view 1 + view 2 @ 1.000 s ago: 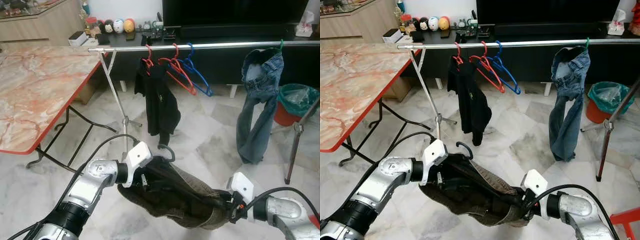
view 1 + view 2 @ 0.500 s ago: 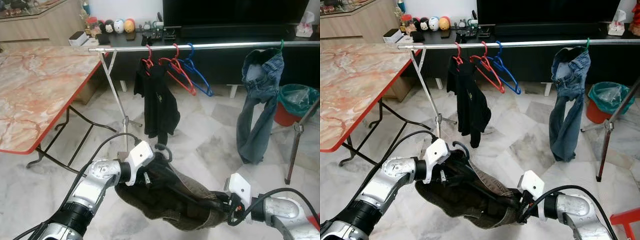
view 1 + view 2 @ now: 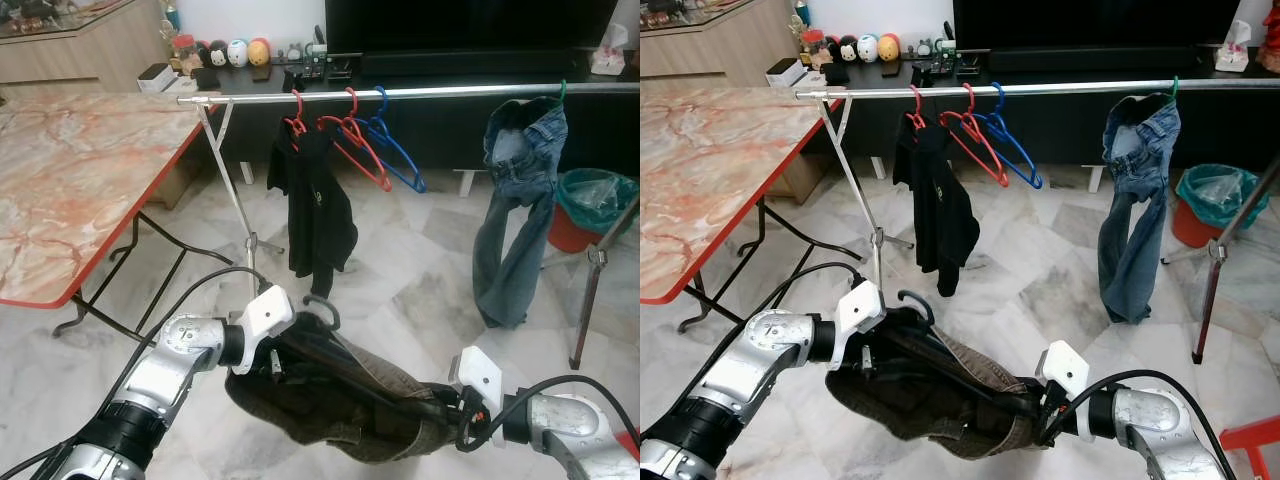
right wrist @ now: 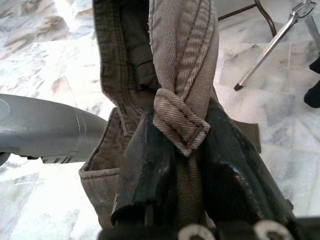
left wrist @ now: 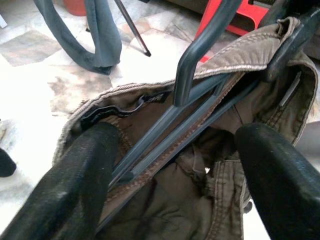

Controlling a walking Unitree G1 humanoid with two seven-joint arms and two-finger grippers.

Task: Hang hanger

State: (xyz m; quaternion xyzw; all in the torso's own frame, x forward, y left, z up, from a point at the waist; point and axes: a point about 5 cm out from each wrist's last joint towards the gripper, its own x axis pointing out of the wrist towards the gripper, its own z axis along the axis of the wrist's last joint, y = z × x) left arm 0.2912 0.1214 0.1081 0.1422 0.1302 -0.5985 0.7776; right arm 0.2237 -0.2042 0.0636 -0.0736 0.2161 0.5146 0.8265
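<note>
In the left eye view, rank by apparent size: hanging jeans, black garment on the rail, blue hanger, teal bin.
Largest to smallest as they look:
1. Hanging jeans
2. Black garment, close behind the jeans
3. Blue hanger and teal bin: too similar to rank, and the bin is cut by the frame edge.

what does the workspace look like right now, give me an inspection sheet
surface: pale marble floor; marble-top table with red edge on the robot's left.
job's things: olive trousers on a dark hanger, held low between both arms; rail ahead, above them.
clutter: on the rail, a black garment, red hangers, a blue hanger and jeans.
grippers: left gripper fingers astride the hanger and waistband; right gripper shut on a fold of the trousers.
cables: black cable looping by the left arm, another at the right wrist.
surroundings: dark TV unit, round figurines on it, red bin with a green liner.
</note>
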